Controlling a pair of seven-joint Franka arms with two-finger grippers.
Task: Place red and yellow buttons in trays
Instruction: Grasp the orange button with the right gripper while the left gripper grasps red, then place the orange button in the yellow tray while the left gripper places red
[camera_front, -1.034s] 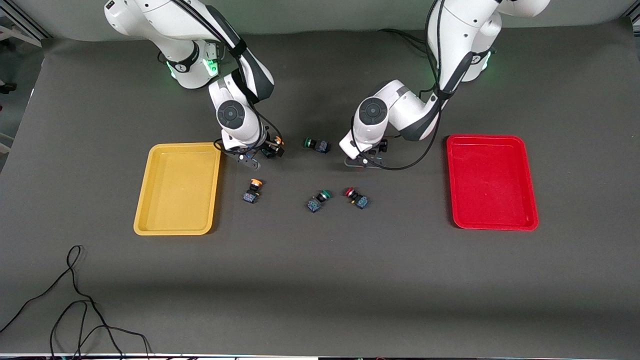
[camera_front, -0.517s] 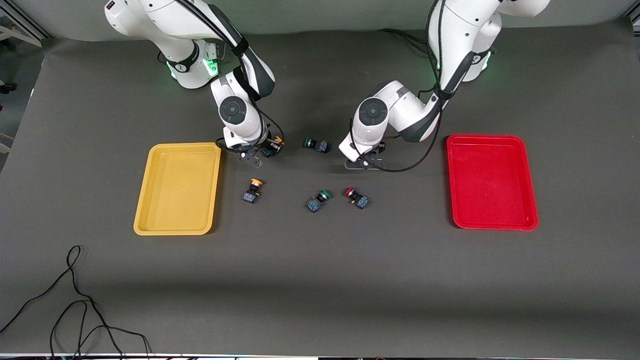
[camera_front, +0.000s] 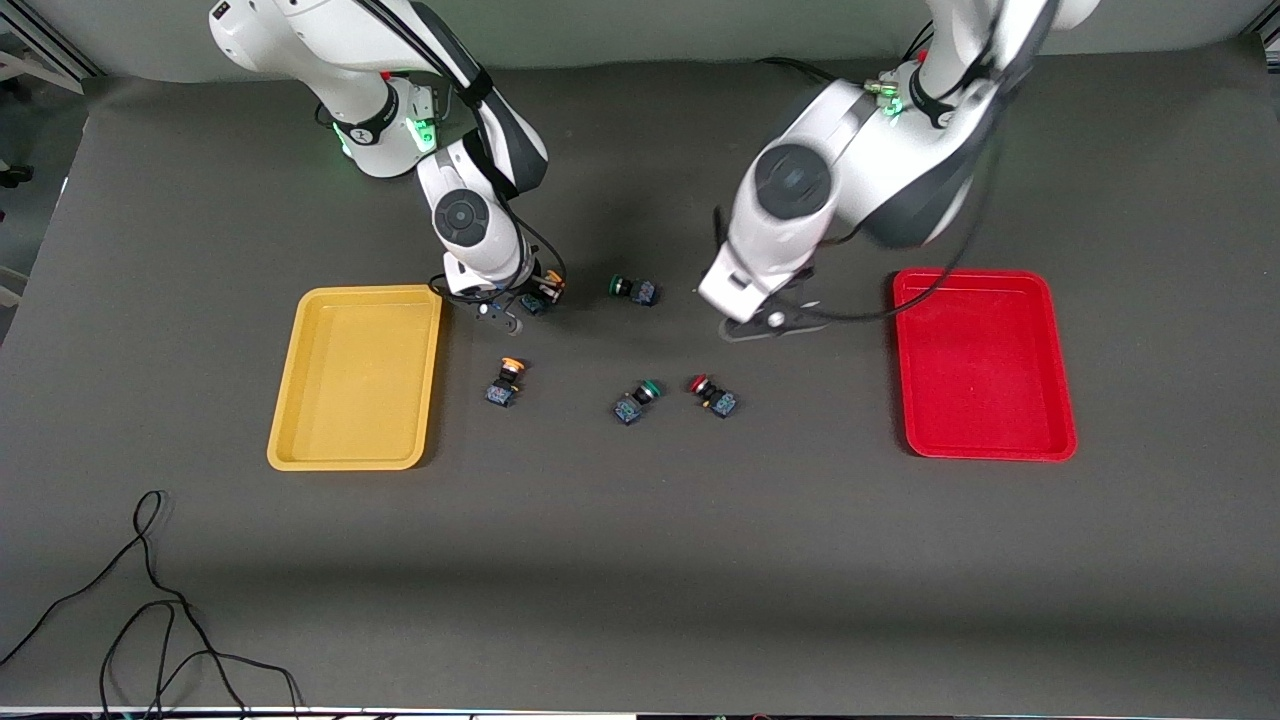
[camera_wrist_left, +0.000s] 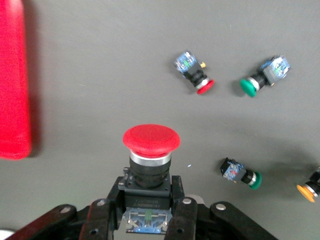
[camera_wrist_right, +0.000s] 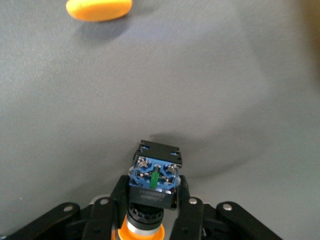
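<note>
A yellow tray (camera_front: 355, 377) sits mid-left, a red tray (camera_front: 983, 363) mid-right, both on the dark grey table (camera_front: 640, 560). At centre lie blue-black switches: red cap (camera_front: 712, 395), orange cap (camera_front: 503, 384), green caps (camera_front: 634, 401).

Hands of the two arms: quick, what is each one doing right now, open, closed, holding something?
Left hand: closed on a red button, up over the table near the red tray.
Right hand: closed on a yellow button, beside the yellow tray.

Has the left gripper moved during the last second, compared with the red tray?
Yes. The left gripper, shut on a red button, has risen and shifted toward the red tray.
</note>
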